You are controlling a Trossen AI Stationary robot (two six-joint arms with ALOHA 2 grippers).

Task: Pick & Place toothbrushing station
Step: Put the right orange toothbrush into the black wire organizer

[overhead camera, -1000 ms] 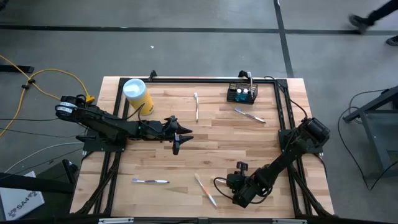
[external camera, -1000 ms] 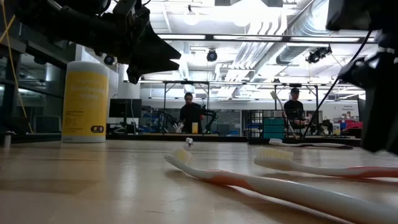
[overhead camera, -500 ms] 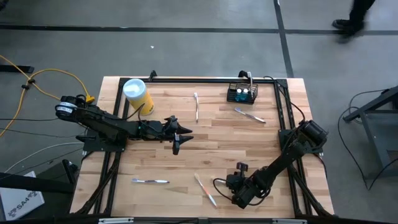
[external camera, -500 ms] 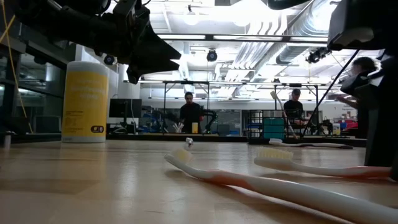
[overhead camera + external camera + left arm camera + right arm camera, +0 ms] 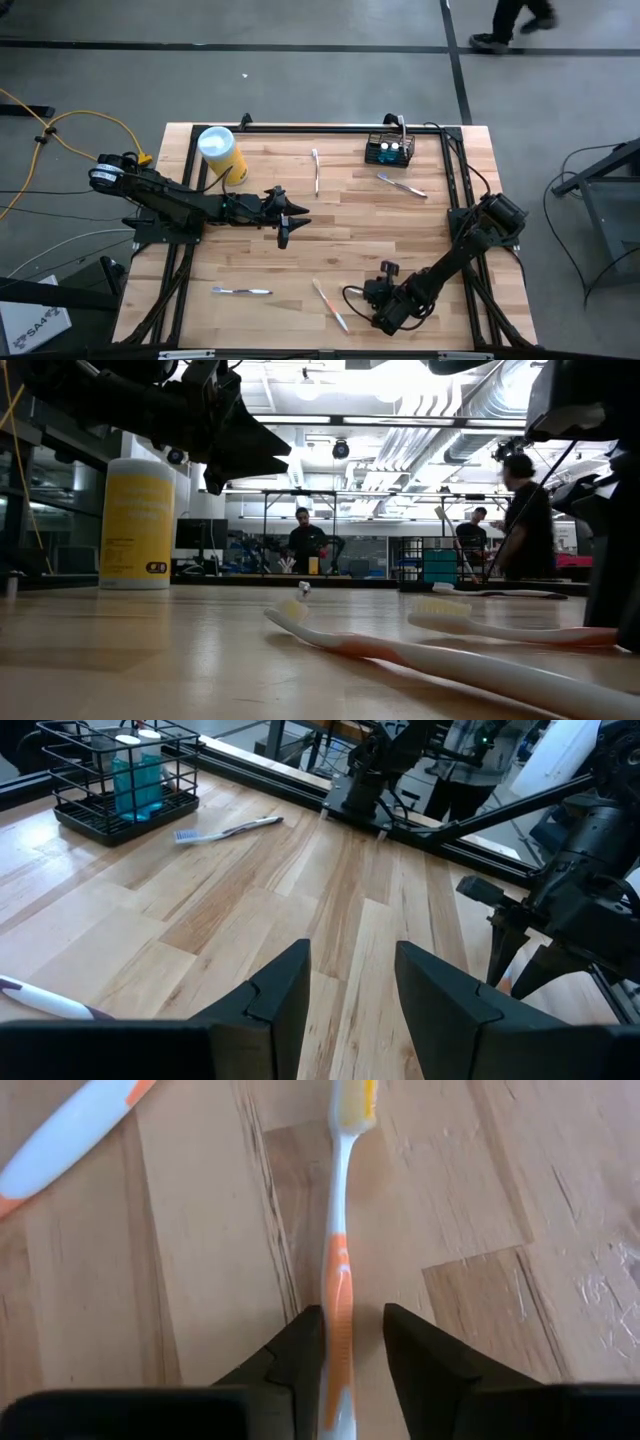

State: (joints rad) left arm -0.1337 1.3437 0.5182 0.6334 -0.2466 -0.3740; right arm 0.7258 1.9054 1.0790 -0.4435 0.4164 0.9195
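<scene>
Both end effectors show from above: the left end effector (image 5: 287, 228) hangs over mid-counter (image 5: 350, 215), well apart from the toothbrushing station (image 5: 389, 151), which stands at the far edge; the right end effector (image 5: 371, 288) sits low by an orange-and-white toothbrush (image 5: 329, 304), far from the station.

At counter height, the station (image 5: 438, 567) stands far back, behind two toothbrushes (image 5: 400, 650).

Past the left end effector (image 5: 352, 975), its fingers parted and empty, the station (image 5: 122, 780) holds blue items, another toothbrush (image 5: 228, 828) just beside it.

Under the right end effector (image 5: 352, 1342), narrowly parted fingers straddle the orange-and-white toothbrush (image 5: 340, 1270); whether they pinch it cannot be told.
</scene>
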